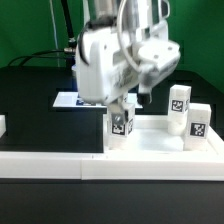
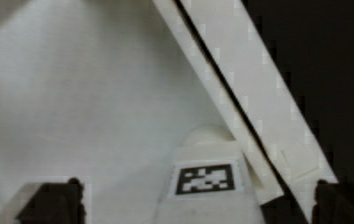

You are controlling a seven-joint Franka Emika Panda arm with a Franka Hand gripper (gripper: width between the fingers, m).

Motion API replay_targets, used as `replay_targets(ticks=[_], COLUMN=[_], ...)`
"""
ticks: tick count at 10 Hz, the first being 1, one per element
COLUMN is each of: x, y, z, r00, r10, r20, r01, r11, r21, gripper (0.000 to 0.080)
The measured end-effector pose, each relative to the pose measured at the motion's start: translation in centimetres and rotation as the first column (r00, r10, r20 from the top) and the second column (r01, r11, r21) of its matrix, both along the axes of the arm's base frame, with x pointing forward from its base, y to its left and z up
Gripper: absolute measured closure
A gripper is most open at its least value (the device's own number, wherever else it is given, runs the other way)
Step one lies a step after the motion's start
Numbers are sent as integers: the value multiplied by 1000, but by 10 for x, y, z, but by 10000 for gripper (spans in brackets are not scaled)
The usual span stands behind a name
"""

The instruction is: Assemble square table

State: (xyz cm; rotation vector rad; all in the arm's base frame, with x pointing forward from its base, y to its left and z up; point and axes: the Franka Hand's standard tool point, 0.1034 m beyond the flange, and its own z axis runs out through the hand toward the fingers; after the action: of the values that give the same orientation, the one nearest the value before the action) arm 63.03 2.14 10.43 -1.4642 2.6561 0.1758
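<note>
The white square slab (image 1: 152, 143) lies flat behind the barrier wall; its surface and raised rim (image 2: 227, 90) fill the wrist view. A stubby white leg (image 1: 121, 126) with a black-and-white tag stands at the slab's corner towards the exterior view's left. It also shows in the wrist view (image 2: 209, 165). My gripper (image 1: 124, 108) hangs just above this leg. In the wrist view my gripper (image 2: 197, 204) is open, its dark fingertips (image 2: 51, 203) set wide on both sides of the leg without touching it. Two more tagged legs (image 1: 179, 100) (image 1: 198, 121) stand upright at the exterior view's right.
The long low white barrier wall (image 1: 90, 162) runs along the front of the slab. The marker board (image 1: 68, 99) lies on the black table behind the arm. A small white part (image 1: 2, 125) shows at the exterior view's left edge. A green backdrop stands behind.
</note>
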Motion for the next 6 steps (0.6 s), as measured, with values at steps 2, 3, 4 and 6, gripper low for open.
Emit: replay_targets(ticks=[2,3,4,6], x=[9,8,8,8], y=[1,0,0,0], z=[22,19,17,17], r00=[999,1000,1000,1000], r10=[-2,-2,-2,-2], r20=[34,29,27,27], r01=[2,2,1,1], r11=[1000,1000,1000,1000], r21=[12,9,9,8], gripper=[150,150,150,150])
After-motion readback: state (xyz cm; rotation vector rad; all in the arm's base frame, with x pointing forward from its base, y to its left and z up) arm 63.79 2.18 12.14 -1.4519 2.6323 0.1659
